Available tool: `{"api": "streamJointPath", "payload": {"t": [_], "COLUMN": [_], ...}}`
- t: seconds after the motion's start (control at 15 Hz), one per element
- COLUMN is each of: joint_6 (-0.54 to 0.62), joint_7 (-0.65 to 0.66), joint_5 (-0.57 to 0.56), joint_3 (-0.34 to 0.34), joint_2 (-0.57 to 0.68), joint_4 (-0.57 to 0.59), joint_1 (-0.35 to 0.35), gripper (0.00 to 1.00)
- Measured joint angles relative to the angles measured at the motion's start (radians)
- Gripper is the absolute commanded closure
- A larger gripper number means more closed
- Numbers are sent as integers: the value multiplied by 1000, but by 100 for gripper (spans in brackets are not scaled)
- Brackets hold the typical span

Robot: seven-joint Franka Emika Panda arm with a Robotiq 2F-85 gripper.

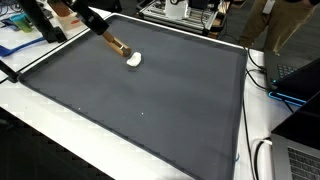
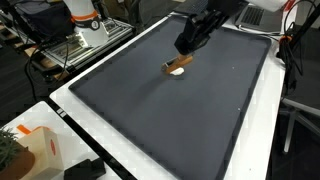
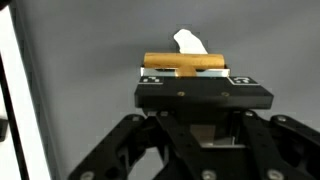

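My gripper (image 3: pixel 185 74) is shut on a tool with a short brown wooden cylinder (image 3: pixel 185 62) that lies crosswise beyond its fingertips. Just past the cylinder a small white lump (image 3: pixel 190 42) rests on the dark grey mat (image 3: pixel 90 60). In both exterior views the gripper (image 1: pixel 108 40) (image 2: pixel 190 48) hangs low over the far part of the mat, and the cylinder (image 1: pixel 119 47) (image 2: pixel 176 66) slants down toward the white lump (image 1: pixel 134 60) (image 2: pixel 181 73). Whether the cylinder's end touches the lump I cannot tell.
The grey mat (image 1: pixel 150 110) covers most of a white table (image 1: pixel 60 125). A laptop (image 1: pixel 300 75) and cables lie beyond one side. A potted plant (image 2: pixel 10 150) and a white-and-orange box (image 2: pixel 45 145) sit at a near corner. A white strip (image 3: pixel 10 90) borders the mat.
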Motion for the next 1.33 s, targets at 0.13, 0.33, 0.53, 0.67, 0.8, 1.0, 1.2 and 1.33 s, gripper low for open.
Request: {"api": "streamJointPath", "payload": {"t": [0.13,0.33,0.53,0.67,0.8,1.0,1.2,1.33], "joint_6": [-18,-18,-16,-16,-9,22,76,113], "joint_7": [0,0,21,54,92,112,111,100], "joint_5": [25,28,29,38,66,117,149,149], "joint_3": [0,0,-2,-6,-10,-16,-25,-36], "joint_2": [-5,-5,8,21,27,11,-41,-92], "joint_4": [0,0,2,3,3,2,-21,-68], "joint_1": [-7,-8,-9,-18,-41,-101,-170,-200], "gripper": [53,78,78,78,78,78,78,78]}}
